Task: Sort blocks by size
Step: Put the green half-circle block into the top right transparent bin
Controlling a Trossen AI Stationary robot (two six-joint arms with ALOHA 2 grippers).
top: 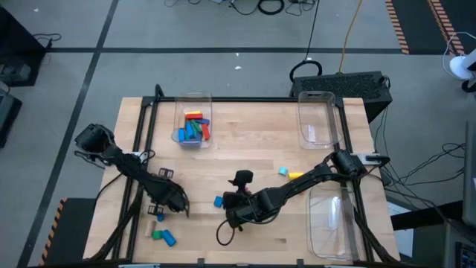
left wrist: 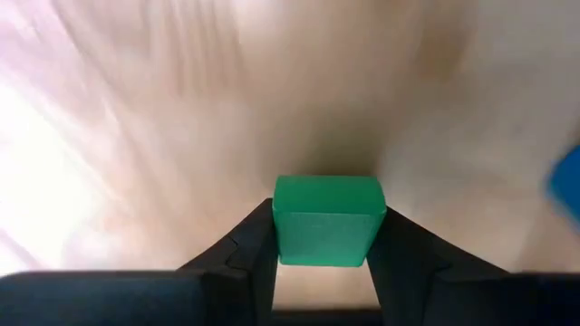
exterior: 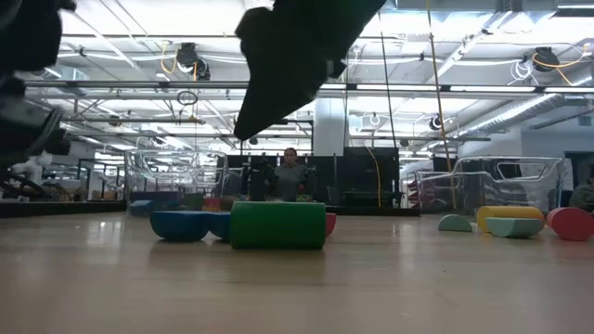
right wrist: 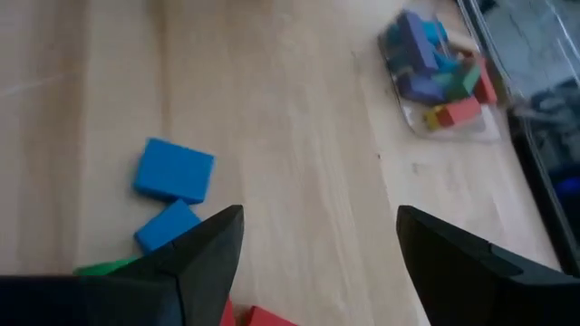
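Observation:
My left gripper [top: 177, 202] is at the table's near left, pointing steeply down and shut on a green block [left wrist: 326, 222]. Close to the right of it, my right gripper [top: 232, 216] hovers open over the near middle, with nothing between its fingers [right wrist: 217, 240]. Loose blocks lie flat on the wood: a blue one [top: 219, 201] between the two grippers, a green one [top: 158, 234] and a blue one [top: 169, 238] by the near edge, and a blue [top: 283, 171] and a yellow one [top: 295, 176] at mid-right. My left gripper pinches the green block by two opposite sides [left wrist: 285, 235] between its two fingers, coming from above and pointing steeply down. The block sits level between the fingertips, a flat face toward the wrist camera. Whether it is clear of the table I cannot tell.
A small clear bin [top: 193, 126] at the far left holds several coloured blocks. One clear bin [top: 316, 115] stands at the far right and a larger one [top: 331, 223] at the near right. Black frame rails [top: 145, 141] run along the table's sides.

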